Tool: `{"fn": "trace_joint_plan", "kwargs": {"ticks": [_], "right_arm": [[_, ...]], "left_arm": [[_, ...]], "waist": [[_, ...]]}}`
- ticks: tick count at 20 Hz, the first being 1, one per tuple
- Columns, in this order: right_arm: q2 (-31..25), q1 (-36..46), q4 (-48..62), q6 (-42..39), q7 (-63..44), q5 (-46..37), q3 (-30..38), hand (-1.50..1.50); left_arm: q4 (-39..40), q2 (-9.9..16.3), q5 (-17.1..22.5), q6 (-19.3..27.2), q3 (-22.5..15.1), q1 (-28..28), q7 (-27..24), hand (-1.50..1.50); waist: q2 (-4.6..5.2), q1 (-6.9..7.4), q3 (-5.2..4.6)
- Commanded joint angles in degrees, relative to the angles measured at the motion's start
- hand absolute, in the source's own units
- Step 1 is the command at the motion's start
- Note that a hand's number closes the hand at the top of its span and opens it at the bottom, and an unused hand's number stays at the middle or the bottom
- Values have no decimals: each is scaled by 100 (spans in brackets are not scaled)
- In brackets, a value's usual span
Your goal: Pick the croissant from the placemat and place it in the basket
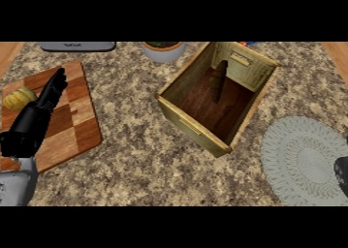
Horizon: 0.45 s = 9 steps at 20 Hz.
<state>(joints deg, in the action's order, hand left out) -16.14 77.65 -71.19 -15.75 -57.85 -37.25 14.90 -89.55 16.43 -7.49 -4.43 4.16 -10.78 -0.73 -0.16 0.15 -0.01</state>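
Resting over the board (76,131), the left hand (35,118) has its fingers straight and together, clasping nothing. The right hand (346,170) barely shows at the edge, so I cannot tell how it is set. Just left of it lies the placemat (302,160), with no croissant on it. Beyond that, between the two hands, a dark, long shape (219,83) lies inside the basket (197,131), likely the croissant, though I cannot be sure. Such a pastry should be light, soft and flaky, best cradled round its thick middle, never at the tips.
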Motion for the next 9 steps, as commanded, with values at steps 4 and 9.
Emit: {"fn": "trace_joint_plan", "kwargs": {"ticks": [4, 9], "right_arm": [[-560, -279, -637, 1109, -387, -381, 828, -150], [-979, -1183, -1299, 1186, -121, -297, 1450, -150]], "left_arm": [[75, 50, -8, 11, 92, -176, 52, 0], [-75, 9, -26, -41, 52, 303, -210, 0]], "waist": [[-8, -101, 4], [-8, -87, 6]]}}
